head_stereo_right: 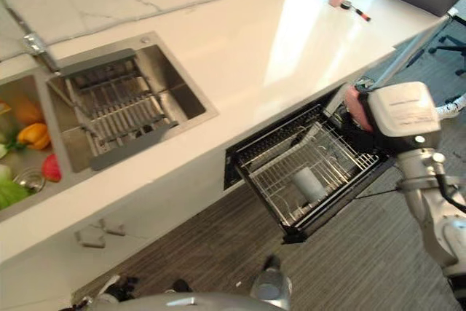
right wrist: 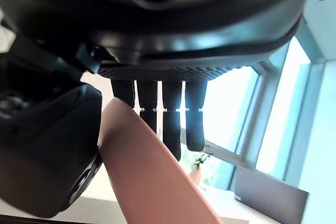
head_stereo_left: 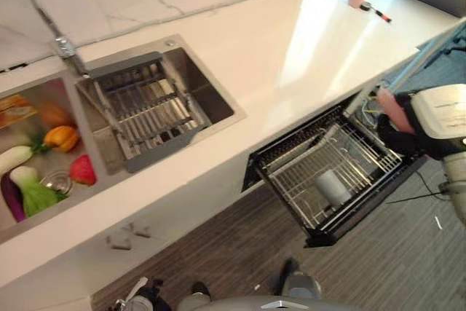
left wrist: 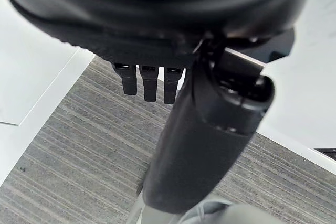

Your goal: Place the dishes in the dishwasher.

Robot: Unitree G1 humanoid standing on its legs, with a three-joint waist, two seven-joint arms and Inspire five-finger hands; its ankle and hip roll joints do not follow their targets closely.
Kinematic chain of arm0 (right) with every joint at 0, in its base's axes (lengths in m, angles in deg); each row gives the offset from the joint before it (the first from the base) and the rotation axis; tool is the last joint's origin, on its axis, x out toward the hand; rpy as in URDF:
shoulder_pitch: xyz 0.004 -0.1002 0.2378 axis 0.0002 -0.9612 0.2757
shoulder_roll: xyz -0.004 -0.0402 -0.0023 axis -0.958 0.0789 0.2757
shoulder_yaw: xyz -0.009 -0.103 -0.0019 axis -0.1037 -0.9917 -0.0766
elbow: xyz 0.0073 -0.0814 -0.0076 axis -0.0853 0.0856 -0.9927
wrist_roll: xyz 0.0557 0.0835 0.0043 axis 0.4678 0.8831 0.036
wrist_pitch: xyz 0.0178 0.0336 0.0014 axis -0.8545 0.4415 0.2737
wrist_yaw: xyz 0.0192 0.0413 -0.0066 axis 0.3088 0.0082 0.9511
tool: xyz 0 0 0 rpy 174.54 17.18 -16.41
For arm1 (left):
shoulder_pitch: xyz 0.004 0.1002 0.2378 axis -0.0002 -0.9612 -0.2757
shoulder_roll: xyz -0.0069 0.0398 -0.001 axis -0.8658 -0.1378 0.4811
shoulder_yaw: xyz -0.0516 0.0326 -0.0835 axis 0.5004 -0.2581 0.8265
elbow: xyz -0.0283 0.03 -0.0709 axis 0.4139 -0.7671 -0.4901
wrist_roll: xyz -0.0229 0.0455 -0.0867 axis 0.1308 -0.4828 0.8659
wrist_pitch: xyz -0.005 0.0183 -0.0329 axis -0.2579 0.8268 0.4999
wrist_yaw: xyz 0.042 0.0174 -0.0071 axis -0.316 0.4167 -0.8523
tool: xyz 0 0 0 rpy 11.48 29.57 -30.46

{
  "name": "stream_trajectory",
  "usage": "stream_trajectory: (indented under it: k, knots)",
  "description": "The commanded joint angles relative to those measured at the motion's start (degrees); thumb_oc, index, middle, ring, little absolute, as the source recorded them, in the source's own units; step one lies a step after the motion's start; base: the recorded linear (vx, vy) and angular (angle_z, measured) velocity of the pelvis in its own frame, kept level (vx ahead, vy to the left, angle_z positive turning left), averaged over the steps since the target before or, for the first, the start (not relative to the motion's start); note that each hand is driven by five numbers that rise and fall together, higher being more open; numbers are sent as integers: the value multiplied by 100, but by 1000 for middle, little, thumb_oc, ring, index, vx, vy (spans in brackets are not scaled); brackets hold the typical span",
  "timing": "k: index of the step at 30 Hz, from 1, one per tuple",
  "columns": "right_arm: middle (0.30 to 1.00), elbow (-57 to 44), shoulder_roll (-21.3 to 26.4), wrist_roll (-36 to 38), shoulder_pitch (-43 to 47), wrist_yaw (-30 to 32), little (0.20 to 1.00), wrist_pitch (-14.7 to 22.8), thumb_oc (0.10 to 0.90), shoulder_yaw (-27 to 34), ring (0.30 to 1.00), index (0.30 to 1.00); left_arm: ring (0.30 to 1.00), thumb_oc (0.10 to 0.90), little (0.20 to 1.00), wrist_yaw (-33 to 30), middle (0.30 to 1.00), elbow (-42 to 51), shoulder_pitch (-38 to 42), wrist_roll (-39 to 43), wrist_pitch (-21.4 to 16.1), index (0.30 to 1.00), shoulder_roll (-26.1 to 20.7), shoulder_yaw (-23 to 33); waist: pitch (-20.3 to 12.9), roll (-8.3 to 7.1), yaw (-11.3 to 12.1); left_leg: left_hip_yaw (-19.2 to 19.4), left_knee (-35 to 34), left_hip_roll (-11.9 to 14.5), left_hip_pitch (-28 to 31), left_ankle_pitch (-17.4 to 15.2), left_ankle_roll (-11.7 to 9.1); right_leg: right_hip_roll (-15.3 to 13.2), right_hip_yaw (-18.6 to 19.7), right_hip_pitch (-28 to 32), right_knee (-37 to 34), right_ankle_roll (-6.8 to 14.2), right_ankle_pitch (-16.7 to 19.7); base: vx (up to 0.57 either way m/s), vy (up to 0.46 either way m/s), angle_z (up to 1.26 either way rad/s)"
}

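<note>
**Pink dish held at dishwasher rack's far corner**

Countertop (head_stereo_left: 291, 41) w/ sink (head_stereo_left: 156, 107). Below, open dishwasher rack (head_stereo_right: 306, 169), one cup (head_stereo_right: 309, 183) mid-rack. Right hand (head_stereo_right: 364, 132) pinches pink dish (right wrist: 152, 177) over rack's far right corner. Risk: dish could clip rack rim or slip. Left hand (left wrist: 149, 80) hangs relaxed, empty.

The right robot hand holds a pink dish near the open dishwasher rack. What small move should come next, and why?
Probably lower the right robot hand toward the pulled-out rack: the pink dish it grips is at the rack's far end, above the wires. A grey cup lies mid-rack, so aim beside it.
</note>
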Motion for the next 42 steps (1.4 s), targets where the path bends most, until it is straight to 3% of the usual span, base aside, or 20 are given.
stream_trajectory:
  k: [1,5,12,18,31,42]
  knots:
    - [300,-241,286,-76,911,186,300,-168,400,431,300,300,900,800,900,53,900,46,-48,106,-94,900,100,37,-455,-118,251,-241,-88,-286,-607,-301,81,-118,204,152,-77,492,15,-13,-71,-64]
    - [300,-225,142,-44,1079,11,300,-28,400,-55,300,300,900,800,900,40,900,-6,-129,217,-107,900,271,7,-591,-59,304,-90,-98,-182,-528,-263,-4,60,98,334,-545,478,82,40,-95,-51]
    - [300,-18,-43,-17,1414,-115,300,60,400,-773,300,300,900,800,900,63,900,18,-148,296,-135,900,427,-127,-559,68,267,-176,-128,-80,-369,-234,-114,204,78,419,-597,403,-58,44,-61,-9]
    - [300,126,-99,-91,1522,-142,300,52,400,-1020,300,300,900,800,900,69,900,37,-184,288,-135,900,449,-159,-519,109,282,-223,-128,-42,-360,-210,-151,237,27,449,-607,382,-94,15,-23,17]
    - [300,1658,-472,-312,3050,34,300,-367,400,-2482,300,300,900,800,900,-222,900,34,203,668,-149,900,384,-443,379,285,583,-666,-110,-23,-1276,225,-289,151,-84,-215,-583,340,77,-94,-23,18]
    - [300,2865,-872,-435,3997,139,300,-558,400,-3554,300,300,900,800,900,-431,900,201,528,1029,-211,900,382,-647,866,447,669,-804,-105,-22,-1787,453,-358,69,-54,-694,-565,332,235,-76,1,11]
